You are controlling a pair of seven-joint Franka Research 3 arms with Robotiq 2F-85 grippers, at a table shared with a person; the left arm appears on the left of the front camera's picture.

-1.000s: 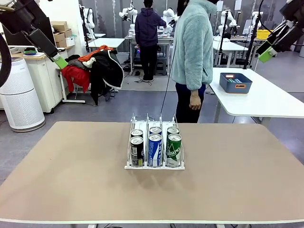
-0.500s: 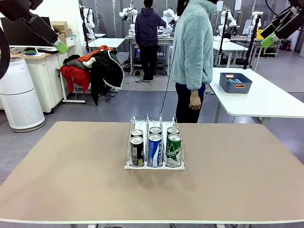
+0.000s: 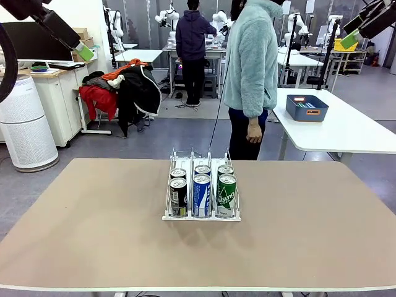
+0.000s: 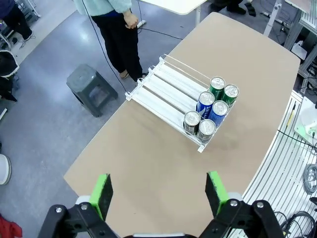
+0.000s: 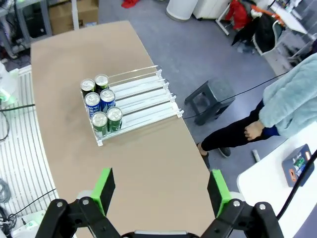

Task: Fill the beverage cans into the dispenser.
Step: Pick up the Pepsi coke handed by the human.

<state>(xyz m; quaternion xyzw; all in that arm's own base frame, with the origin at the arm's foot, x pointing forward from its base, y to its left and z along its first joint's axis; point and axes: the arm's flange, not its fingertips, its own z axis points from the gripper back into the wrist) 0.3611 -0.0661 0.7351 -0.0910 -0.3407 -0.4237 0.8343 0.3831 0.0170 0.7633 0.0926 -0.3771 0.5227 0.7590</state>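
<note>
- Front view: over the last second both arms have lifted further up and out. The left hand (image 3: 83,51) is now near the top left corner and the right hand (image 3: 349,38) near the top right, both well clear of the worktop (image 3: 93,241).
- The dispenser (image 3: 201,217) stands mid-worktop, unmoved, with 6 beverage cans (image 3: 202,195) in it, 2 per lane, up against the front lip. Every can in sight is in the rack.
- Judgement: the arms are backing off, so loading looks finished for the cans on offer.
- The person (image 3: 250,62) stands at the far edge, arm hanging down.
- Left wrist view: the left hand (image 4: 158,191) is spread wide, green pads far apart, with nothing between them and touching nothing. The dispenser (image 4: 163,91) lies well below, the cans (image 4: 210,106) bunched at 1 end and the rest of the 3 lanes bare.
- Right wrist view: the right hand (image 5: 161,191) is equally wide and empty. The dispenser (image 5: 143,96) and cans (image 5: 100,106) lie well below it.
</note>
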